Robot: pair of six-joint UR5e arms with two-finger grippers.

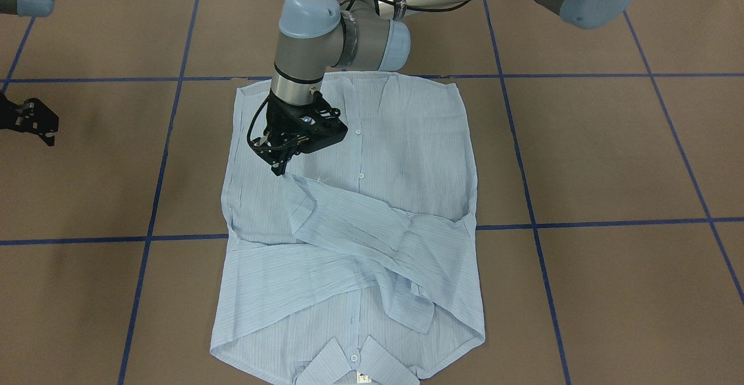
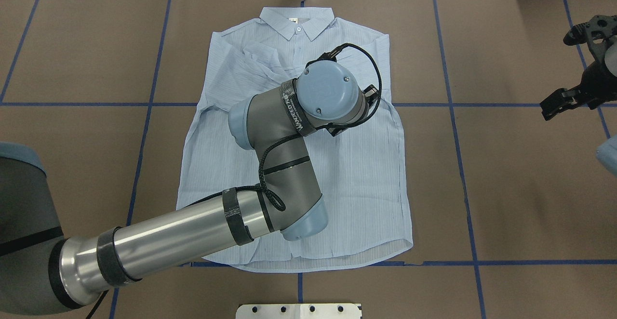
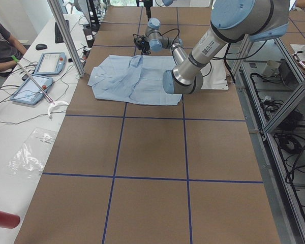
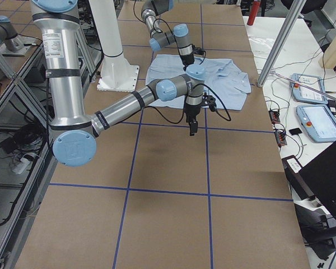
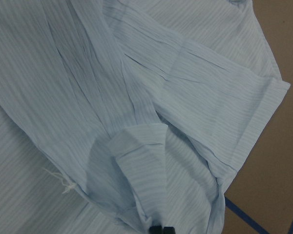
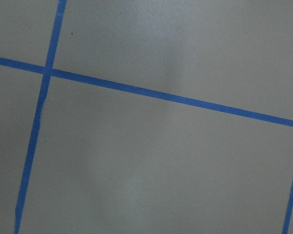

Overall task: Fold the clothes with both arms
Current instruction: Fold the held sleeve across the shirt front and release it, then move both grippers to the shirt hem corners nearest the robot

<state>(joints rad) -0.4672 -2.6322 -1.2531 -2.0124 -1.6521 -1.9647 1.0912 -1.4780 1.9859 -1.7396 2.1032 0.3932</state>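
**Left gripper** (image 1: pixel 281 166): fingers pressed together, pinching the end of a sleeve (image 1: pixel 372 210). In the wrist view the two black fingertips (image 5: pixel 161 229) meet at the lower edge, with the gathered sleeve end (image 5: pixel 144 185) rising into them. The gripper points down at a slant, just above the shirt front, on the robot's right half of the garment.

**Left arm** (image 2: pixel 183 234): comes in from the robot's left. The silver forearm crosses the hem corner, and the wrist joints bend over the middle of the shirt.

**Shirt** (image 2: pixel 356 174): light blue, finely striped. It lies flat and buttoned side up, collar (image 2: pixel 294 22) at the far edge and hem toward the robot. The held sleeve runs slantwise across the chest from the robot's left shoulder side, over the other folded sleeve.

**Table** (image 1: pixel 610 152): brown surface with a grid of blue tape lines (image 6: pixel 156 92).

**Right gripper** (image 2: pixel 556 106): hangs over bare table, well apart from the shirt, on the robot's right. Finger spread cannot be told.

**Right arm** (image 4: pixel 123 106): stretched out low, wrist turned downward.
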